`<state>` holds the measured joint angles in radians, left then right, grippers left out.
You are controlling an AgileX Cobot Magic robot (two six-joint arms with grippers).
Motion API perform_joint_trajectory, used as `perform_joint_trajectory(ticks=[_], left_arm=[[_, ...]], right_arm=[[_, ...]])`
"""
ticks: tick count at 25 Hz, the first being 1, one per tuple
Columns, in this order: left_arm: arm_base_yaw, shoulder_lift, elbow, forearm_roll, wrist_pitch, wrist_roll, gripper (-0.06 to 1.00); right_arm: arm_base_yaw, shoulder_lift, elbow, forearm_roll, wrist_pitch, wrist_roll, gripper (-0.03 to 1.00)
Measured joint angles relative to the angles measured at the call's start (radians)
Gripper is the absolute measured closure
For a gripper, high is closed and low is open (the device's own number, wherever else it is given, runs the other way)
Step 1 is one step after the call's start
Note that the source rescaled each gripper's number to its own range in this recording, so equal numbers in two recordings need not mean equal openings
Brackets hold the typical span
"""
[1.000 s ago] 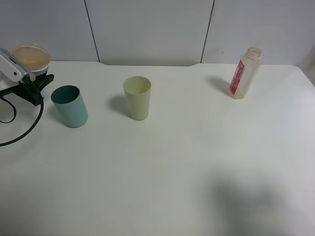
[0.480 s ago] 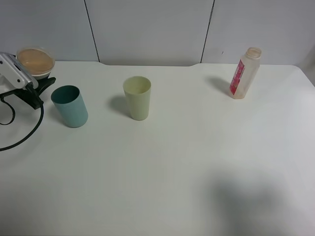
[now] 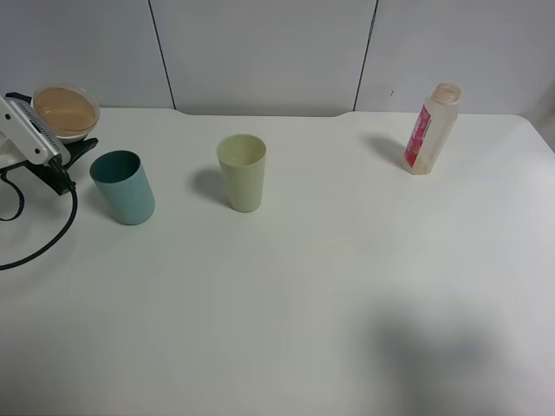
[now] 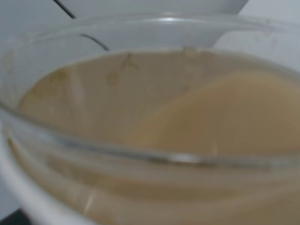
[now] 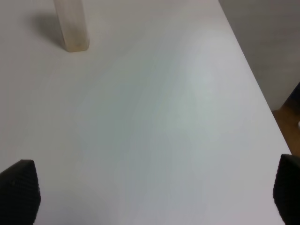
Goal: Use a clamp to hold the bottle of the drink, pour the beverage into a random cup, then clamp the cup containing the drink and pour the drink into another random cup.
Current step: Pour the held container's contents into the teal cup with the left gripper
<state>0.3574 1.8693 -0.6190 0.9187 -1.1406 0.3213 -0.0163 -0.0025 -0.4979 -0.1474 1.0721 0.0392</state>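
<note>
My high camera looks steeply down over the whole bench [image 3: 312, 295] from well back, facing the wall [image 3: 260, 52] behind it. My left wrist camera sits right against the cup [image 4: 154, 157], so its rim and the drink [image 4: 225, 112] fill the frame, blurred; the high view has that cup at upper left. My right wrist camera looks down at the bench's right edge from fairly near, my right pincer [image 5: 152, 194] showing only as dark tips in the lower corners. The bottle [image 5: 71, 28] at its upper left stands at upper right in the high view.
</note>
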Motion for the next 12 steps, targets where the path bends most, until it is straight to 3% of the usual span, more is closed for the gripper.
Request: perform_joint_trajectory(ticks=[12], left_arm=[[0.000, 0.000, 0.000, 0.000, -0.001, 0.083, 0.94]], right_arm=[[0.000, 0.000, 0.000, 0.000, 0.000, 0.000, -0.03]])
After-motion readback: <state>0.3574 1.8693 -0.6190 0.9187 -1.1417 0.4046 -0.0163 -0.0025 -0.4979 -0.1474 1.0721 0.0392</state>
